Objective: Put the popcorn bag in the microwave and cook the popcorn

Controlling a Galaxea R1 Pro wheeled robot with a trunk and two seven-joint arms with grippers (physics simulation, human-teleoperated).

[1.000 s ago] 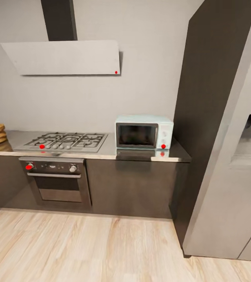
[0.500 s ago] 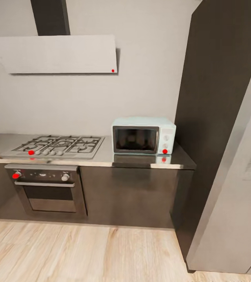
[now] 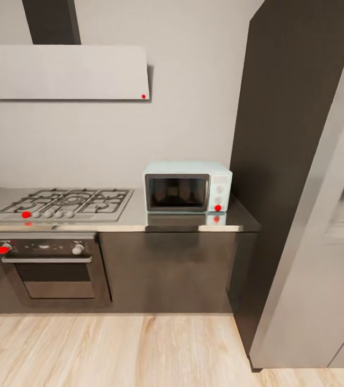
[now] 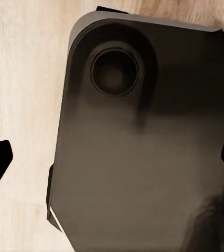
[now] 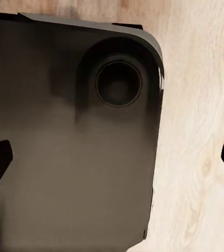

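We face the microwave (image 3: 187,186), door closed, at the countertop's (image 3: 183,220) end beside the hob (image 3: 64,203), both grippers (image 4: 112,163) (image 5: 112,157) spread wide and empty over our base, and risk driving on without finding the popcorn bag.

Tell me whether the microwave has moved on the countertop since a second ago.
No. The microwave sits at the same spot between the gas hob and the countertop end; only the camera shifted.

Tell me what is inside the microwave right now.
The microwave sits shut on the countertop. Its dark glass door shows only dim reflections; no bag or popcorn can be made out inside, and the glass hides the cavity's details.
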